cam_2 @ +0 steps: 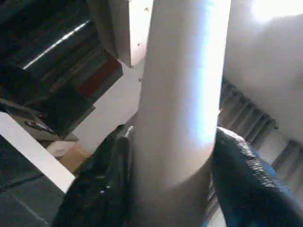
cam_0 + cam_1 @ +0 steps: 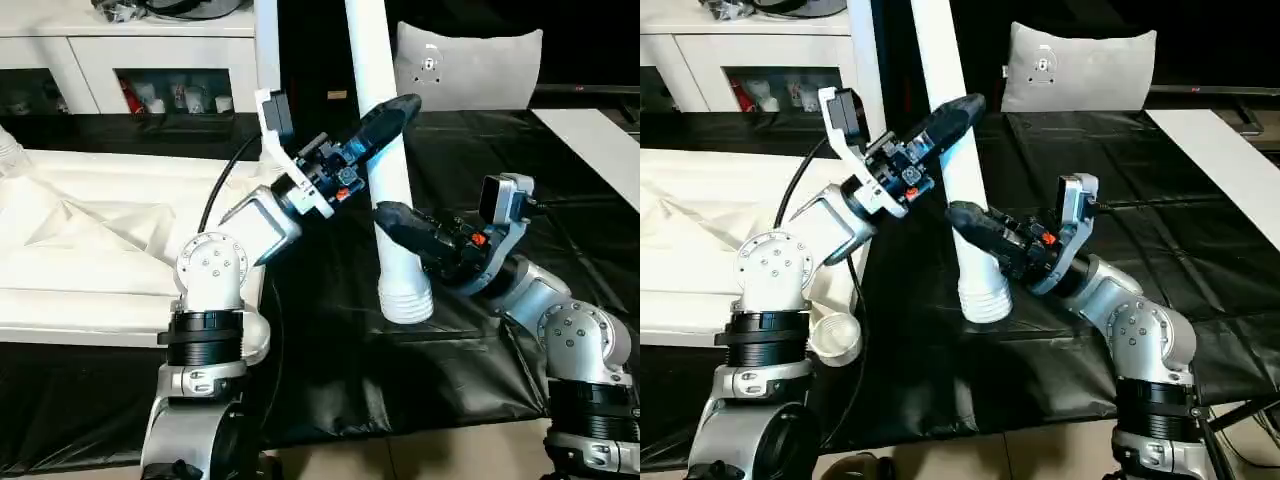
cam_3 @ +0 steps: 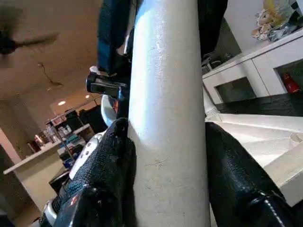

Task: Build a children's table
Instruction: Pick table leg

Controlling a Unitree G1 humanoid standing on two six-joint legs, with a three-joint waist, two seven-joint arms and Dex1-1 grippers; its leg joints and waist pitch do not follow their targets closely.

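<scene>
- Two grippers are on one white table leg (image 2: 385, 150), which you are holding nearly upright over the black sheet (image 2: 330, 380), its ribbed end (image 2: 405, 300) pointing down, well above the sheet, and its upper part running out of the top of the head views.
- Your left gripper (image 2: 385, 125) reaches in from the left, higher up the leg. In the left wrist view its two black fingers (image 1: 99, 184) stand on either side of the leg, about half open and close against it; I cannot tell whether they press on it.
- Your right gripper (image 2: 400, 222) comes from the right, lower down, just above the ribbed end. In the right wrist view its fingers (image 3: 102, 175) flank the leg and lie against it, so it has hold of the leg.
- Your table top (image 2: 90, 240) lies well to the left, underside up with its ribs showing, and a round corner socket (image 2: 833, 335) sits near your left elbow.
- You have a white cabinet (image 2: 130, 60) behind the table top and a grey cushion (image 2: 470, 65) at the far side of the sheet.
</scene>
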